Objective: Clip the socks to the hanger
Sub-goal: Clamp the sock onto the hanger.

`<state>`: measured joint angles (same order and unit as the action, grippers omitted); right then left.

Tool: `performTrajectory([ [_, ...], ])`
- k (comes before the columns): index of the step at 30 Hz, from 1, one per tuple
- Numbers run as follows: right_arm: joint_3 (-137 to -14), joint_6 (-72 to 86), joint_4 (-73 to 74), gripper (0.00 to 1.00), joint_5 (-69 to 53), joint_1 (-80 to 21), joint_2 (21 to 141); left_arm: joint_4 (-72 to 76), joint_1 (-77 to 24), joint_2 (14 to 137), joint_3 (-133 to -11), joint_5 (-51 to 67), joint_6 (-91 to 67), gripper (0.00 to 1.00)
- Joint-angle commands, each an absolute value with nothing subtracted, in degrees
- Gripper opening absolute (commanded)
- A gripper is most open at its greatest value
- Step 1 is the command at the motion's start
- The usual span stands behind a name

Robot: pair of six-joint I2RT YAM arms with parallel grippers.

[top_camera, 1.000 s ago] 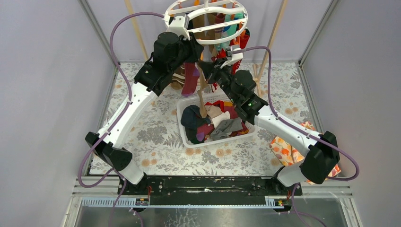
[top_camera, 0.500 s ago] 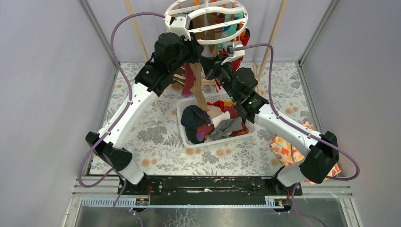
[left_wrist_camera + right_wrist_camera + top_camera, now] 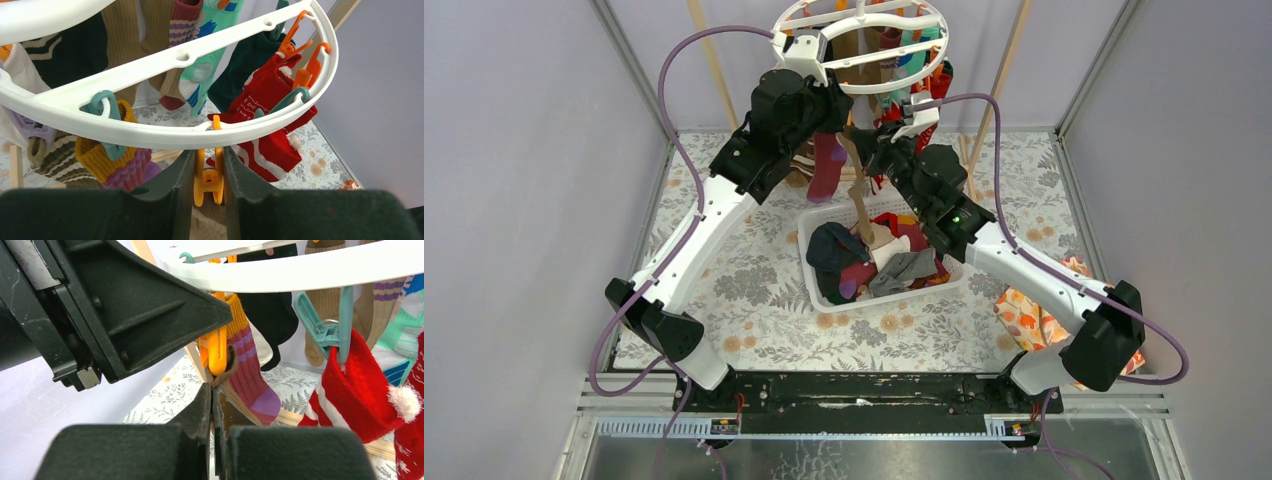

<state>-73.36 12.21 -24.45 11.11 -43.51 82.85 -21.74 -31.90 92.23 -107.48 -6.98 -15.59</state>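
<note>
Up at the far side of the counter (image 3: 744, 290), both arms are reaching to the near rim of the hanger (image 3: 861, 90), a white ring with many socks (image 3: 265, 100) hanging from its clips. The left end effector (image 3: 208, 152) is squeezing an orange clip (image 3: 209, 182) between its two fingers, just under the ring. The right end effector (image 3: 212, 390), its fingers pressed together, is pinching the top edge of a tan sock (image 3: 226, 371) and holding it against the clip's lower end. The sock's length is dangling over a white basket (image 3: 804, 255), which is holding a pile of loose socks (image 3: 869, 262).
</note>
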Motion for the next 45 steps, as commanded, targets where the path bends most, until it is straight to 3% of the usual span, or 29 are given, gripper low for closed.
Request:
performTrajectory([
  [1, -74.6, 11.4, -25.2, 0.00, 12.9, -44.1, 80.3, -19.3, -32.4, 91.3, -106.9, -8.3, -14.3, 0.00],
  [32, -80.7, 10.5, -24.0, 0.00, 12.4, -44.1, 83.3, -19.3, -32.4, 91.2, -106.9, -8.8, -13.9, 0.00],
  [37, -81.1, 10.6, -24.8, 0.00, 12.3, -44.1, 83.1, -19.4, -32.4, 91.2, -106.7, -9.7, -13.9, 0.19],
  [45, -80.8, 11.6, -25.0, 0.02, 12.8, -44.0, 83.4, -20.5, -32.3, 89.8, -107.4, -9.8, -13.5, 0.65],
])
